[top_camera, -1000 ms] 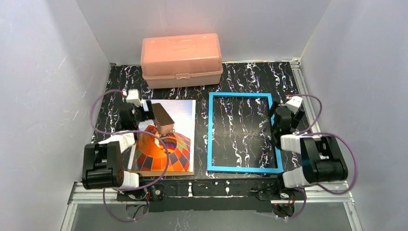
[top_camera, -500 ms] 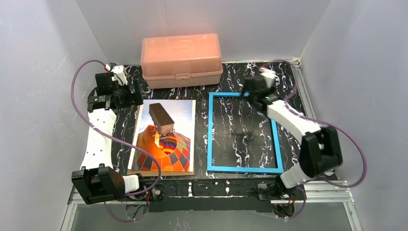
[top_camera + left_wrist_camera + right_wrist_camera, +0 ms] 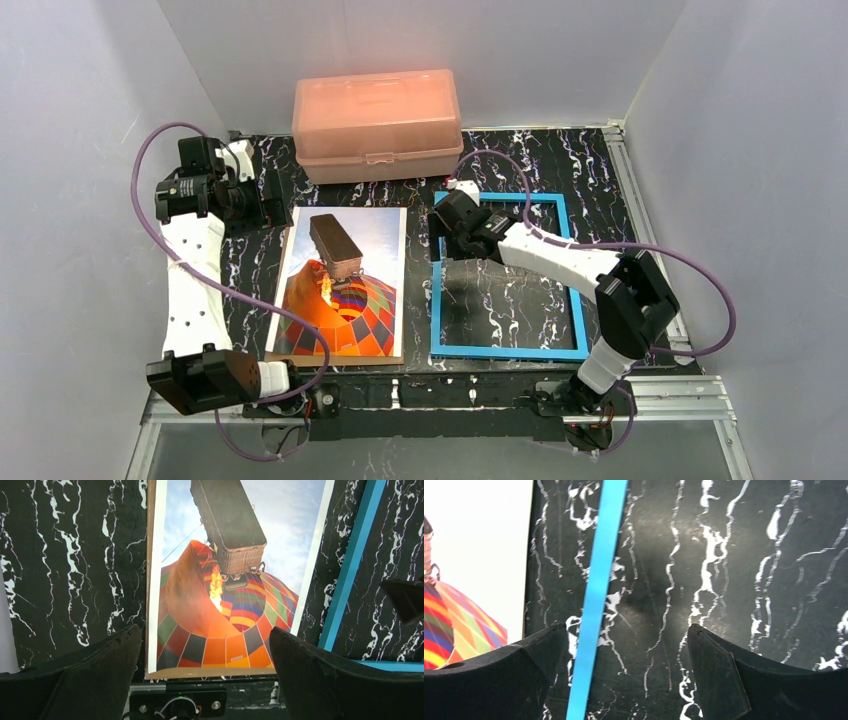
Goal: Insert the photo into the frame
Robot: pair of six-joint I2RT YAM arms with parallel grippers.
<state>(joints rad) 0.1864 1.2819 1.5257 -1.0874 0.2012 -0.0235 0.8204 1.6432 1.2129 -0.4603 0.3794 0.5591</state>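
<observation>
The photo [image 3: 340, 285], a print of an orange chequered hot-air balloon, lies face up on the left half of the table, and it also fills the left wrist view [image 3: 235, 580]. The frame [image 3: 508, 352], a blue rim, lies flat to its right. My left gripper [image 3: 268, 205] hovers open off the photo's far left corner, with nothing between its fingers [image 3: 205, 635]. Over the frame's far left corner my right gripper [image 3: 448, 243] is open and empty. The frame's left rim [image 3: 599, 580] runs between its jaws [image 3: 624, 630], and the photo's edge [image 3: 474, 555] shows on the left.
A peach plastic box [image 3: 377, 123] stands shut at the back, just beyond the photo and frame. A brown backing board [image 3: 210, 672] lies under the photo, its edge showing at the near side. White walls close in the black marbled table [image 3: 600, 180].
Both arms have unfolded from near their bases. The left gripper reached the back left. The right gripper swung from the frame's right rim to its far left corner. Photo and frame have not moved.
</observation>
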